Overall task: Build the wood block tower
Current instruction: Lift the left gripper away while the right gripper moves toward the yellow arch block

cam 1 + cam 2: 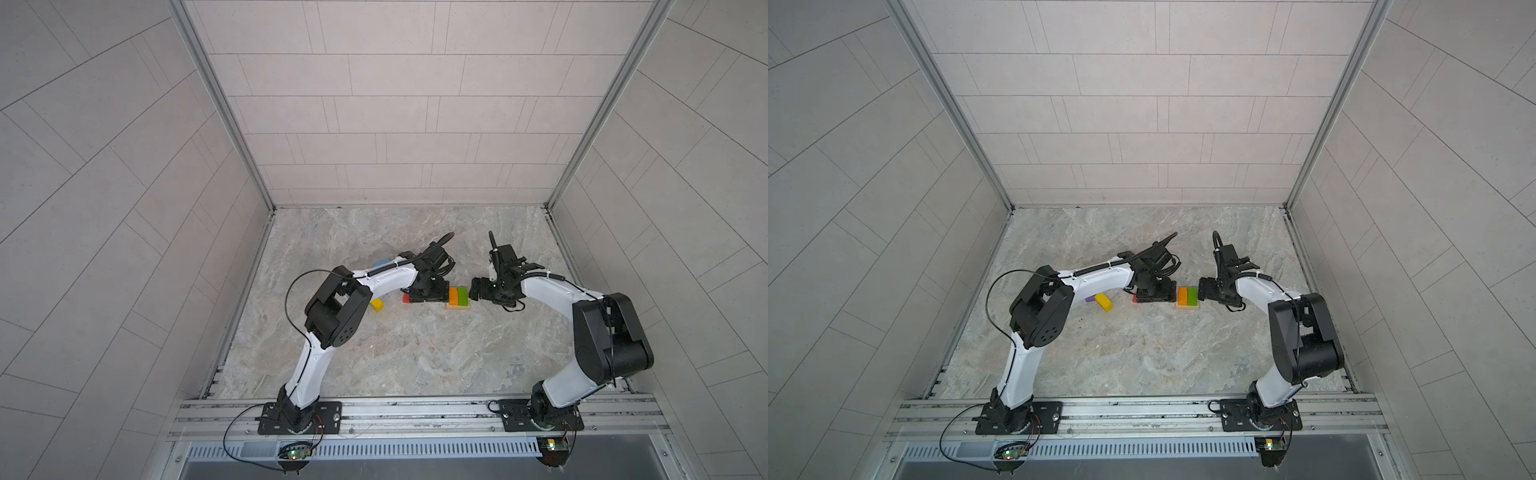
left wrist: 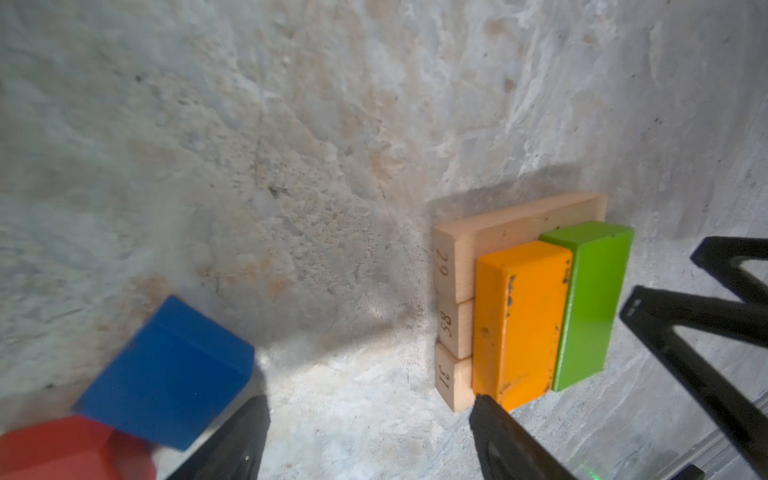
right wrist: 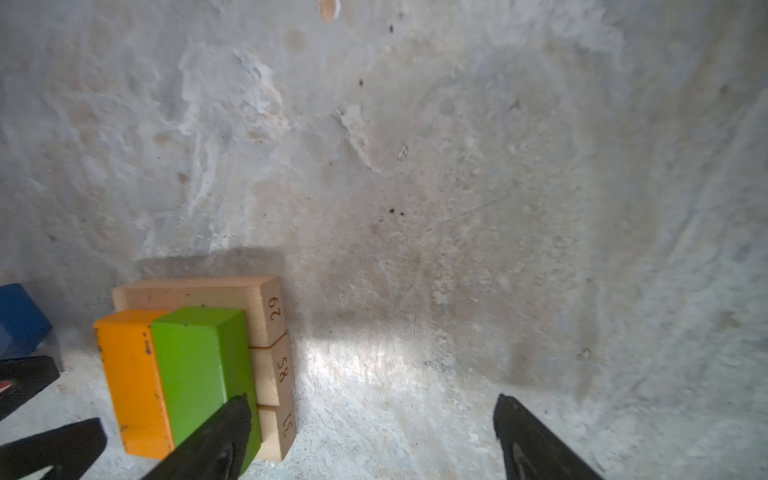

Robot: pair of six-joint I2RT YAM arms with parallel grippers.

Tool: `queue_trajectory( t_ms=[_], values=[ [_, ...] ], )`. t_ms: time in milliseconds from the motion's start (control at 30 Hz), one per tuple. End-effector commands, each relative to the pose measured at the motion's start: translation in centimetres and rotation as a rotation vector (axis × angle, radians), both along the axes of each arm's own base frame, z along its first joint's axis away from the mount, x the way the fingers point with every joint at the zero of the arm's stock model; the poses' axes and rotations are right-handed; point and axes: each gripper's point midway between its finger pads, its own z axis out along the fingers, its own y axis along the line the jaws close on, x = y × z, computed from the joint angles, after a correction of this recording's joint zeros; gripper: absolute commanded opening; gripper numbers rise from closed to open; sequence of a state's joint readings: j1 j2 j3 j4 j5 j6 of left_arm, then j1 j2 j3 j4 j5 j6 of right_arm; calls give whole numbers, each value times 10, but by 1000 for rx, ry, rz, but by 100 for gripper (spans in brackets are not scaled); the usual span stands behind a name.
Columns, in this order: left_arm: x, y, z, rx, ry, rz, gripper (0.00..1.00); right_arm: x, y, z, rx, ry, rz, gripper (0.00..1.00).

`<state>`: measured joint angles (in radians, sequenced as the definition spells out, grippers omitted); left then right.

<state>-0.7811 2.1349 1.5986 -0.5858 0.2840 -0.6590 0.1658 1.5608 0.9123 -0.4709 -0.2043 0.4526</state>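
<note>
Tower (image 1: 457,296) between wide-open left claw (image 2: 368,399), right claw (image 3: 372,398)

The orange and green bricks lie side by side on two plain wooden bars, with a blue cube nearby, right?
Not quite: the orange brick and green brick lie side by side on three plain wooden bars, not two; the left wrist view shows three numbered ends. The blue cube is nearby.
</note>
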Motion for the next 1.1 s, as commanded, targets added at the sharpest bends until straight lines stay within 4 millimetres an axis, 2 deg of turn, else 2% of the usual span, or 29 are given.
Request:
queue_trajectory(
  t_ms=[0,233,433,667,867,933,1067],
  values=[
    [6,8,30,4,-51,-3,84,2,-5,26,-26,-71,-11,92],
    [15,21,75,-49,-108,4,84,0,-1,55,-1,-114,1,92],
    [21,51,103,-76,-124,28,85,-6,17,73,25,-128,88,92],
    [23,107,128,-51,-182,49,89,-17,51,85,17,-127,235,92],
    [25,159,129,-53,-168,118,94,-23,91,94,15,-139,354,92],
    [26,177,132,-56,-175,156,98,-24,103,94,2,-144,382,92],
    [25,204,141,-73,-194,193,99,-25,128,92,-3,-155,423,92]
  ],
)
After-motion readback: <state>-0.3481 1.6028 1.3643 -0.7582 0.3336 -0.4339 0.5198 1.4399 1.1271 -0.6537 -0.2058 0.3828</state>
